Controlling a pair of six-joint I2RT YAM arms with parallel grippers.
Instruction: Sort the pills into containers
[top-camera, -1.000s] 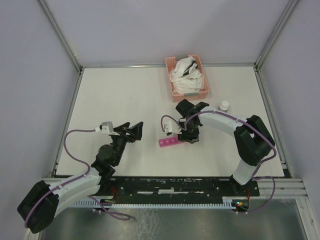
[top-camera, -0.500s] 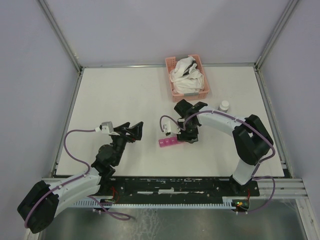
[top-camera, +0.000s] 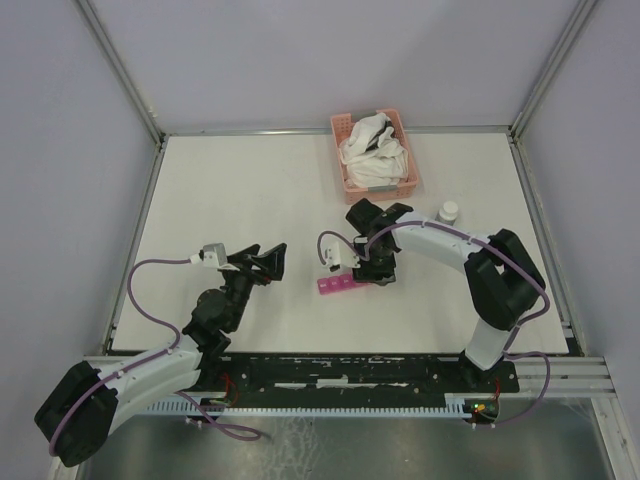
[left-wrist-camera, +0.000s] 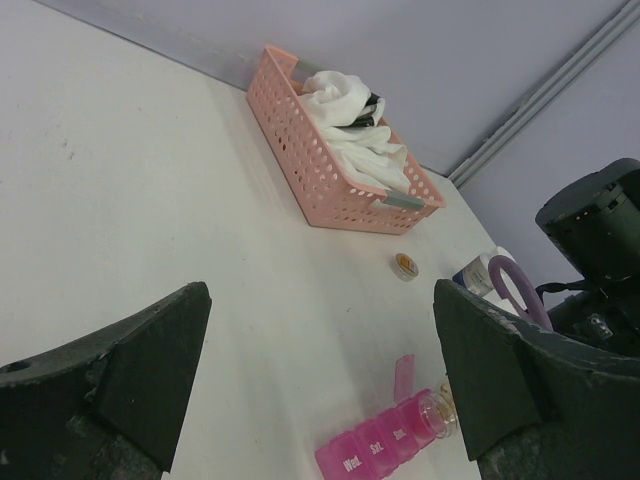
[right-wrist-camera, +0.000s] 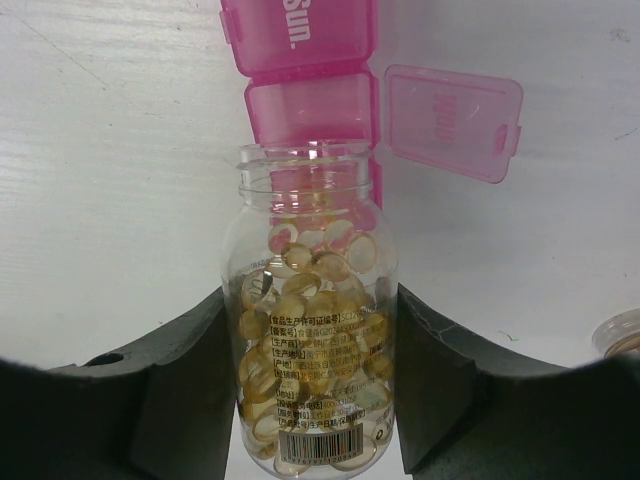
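Note:
In the right wrist view my right gripper (right-wrist-camera: 312, 305) is shut on a clear round jar (right-wrist-camera: 312, 200) filled with amber pills (right-wrist-camera: 300, 345). The jar's open mouth points at the uncovered compartment (right-wrist-camera: 310, 108) of the magenta containers strip (right-wrist-camera: 298, 35), whose lid (right-wrist-camera: 455, 120) is flipped open beside it. From above, that gripper (top-camera: 372, 262) sits at the right end of the strip (top-camera: 338, 287). My left gripper (top-camera: 262, 262) stands open and empty to the strip's left. Its wrist view shows the strip (left-wrist-camera: 385, 445) and the jar mouth (left-wrist-camera: 440, 408) low between its fingers.
A pink lattice basket (top-camera: 352, 180) with white cloth stands at the back. A white-capped bottle (top-camera: 449, 211) stands just behind the right arm. A small round cap (left-wrist-camera: 405, 265) lies on the table between basket and strip.
The right arm has stayed in place with the jar still held. The left arm has not moved.

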